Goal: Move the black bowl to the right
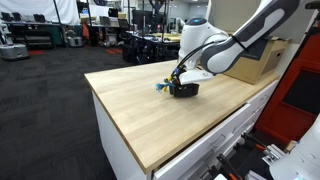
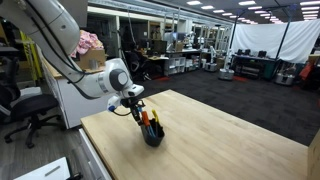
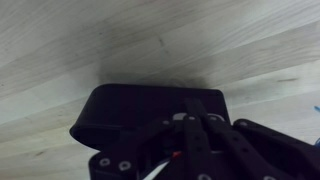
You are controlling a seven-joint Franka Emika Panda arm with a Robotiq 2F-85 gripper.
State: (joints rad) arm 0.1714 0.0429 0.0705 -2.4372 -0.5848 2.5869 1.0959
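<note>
The bowl [image 1: 184,90] sits mouth up on the wooden table [image 1: 130,115], near the middle of the top in both exterior views and well apart from the box [image 1: 262,62]. In the wrist view its long axis runs across the picture. Orange items [image 2: 153,124] stick up at its rim. The gripper [image 2: 146,114] reaches down onto that rim; whether it is clamped I cannot tell

Open tabletop [image 1: 140,105] lies all round the bowl [image 1: 184,89]. A box [image 1: 262,62] stands at one corner, well apart from it.
</note>
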